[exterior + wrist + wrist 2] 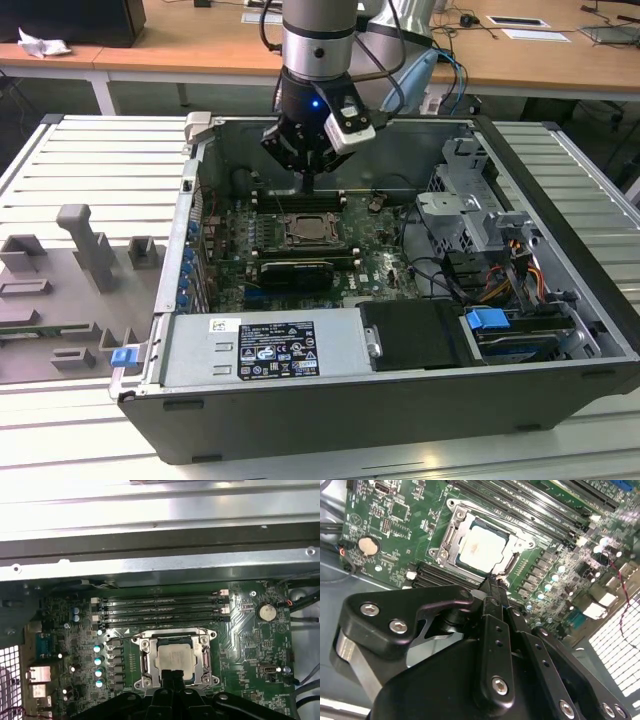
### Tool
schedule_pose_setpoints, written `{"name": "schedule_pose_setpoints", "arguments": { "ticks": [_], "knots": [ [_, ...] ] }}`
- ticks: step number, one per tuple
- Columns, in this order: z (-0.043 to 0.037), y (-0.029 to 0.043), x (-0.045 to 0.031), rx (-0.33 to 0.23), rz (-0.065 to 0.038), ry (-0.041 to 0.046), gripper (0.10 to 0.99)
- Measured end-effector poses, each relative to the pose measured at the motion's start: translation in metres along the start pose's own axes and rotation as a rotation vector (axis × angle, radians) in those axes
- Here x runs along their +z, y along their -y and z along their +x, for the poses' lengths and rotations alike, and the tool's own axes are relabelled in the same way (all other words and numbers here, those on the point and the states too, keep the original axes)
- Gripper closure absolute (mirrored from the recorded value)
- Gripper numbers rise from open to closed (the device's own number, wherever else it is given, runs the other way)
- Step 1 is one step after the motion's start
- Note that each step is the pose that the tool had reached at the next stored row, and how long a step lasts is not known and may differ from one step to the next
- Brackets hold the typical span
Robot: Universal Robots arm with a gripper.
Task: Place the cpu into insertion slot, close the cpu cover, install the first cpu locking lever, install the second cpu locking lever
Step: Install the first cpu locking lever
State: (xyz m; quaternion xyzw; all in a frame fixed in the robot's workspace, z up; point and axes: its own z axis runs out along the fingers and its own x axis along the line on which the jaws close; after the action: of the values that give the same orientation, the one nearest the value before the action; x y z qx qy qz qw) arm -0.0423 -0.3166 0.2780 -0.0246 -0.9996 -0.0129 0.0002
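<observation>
The cpu [175,658] already lies in the insertion slot [141,682], the cpu cover [204,654] seemingly down over it; the claw [172,674], pressed together and empty, hangs at the slot's edge; whether either locking lever is latched, I cannot tell.

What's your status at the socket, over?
Claw shut, tip at insertion slot edge. Cpu seated, cpu cover down around it. No obstruction seen.
</observation>
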Motion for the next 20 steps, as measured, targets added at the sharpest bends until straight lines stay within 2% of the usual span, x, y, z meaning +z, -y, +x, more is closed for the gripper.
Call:
{"name": "schedule_pose_setpoints", "arguments": {
  "ticks": [12, 14, 15, 16, 19, 20],
  "knots": [
    [0.0000, 0.0000, 0.0000, -0.118, 0.000, -0.0030, 0.980],
    [0.0000, 0.0000, 0.0000, -0.164, 0.000, -0.0042, 0.980],
    [0.0016, 0.0001, 0.0002, -0.218, 0.000, -0.0054, 0.980],
    [0.0138, 0.0006, 0.0007, -0.209, 0.000, -0.0054, 0.980],
    [0.0155, 0.0007, 0.0015, -0.177, 0.000, -0.0045, 0.980],
    [0.0189, 0.0009, 0.0017, -0.174, 0.000, -0.0046, 0.980]
  ]
}}
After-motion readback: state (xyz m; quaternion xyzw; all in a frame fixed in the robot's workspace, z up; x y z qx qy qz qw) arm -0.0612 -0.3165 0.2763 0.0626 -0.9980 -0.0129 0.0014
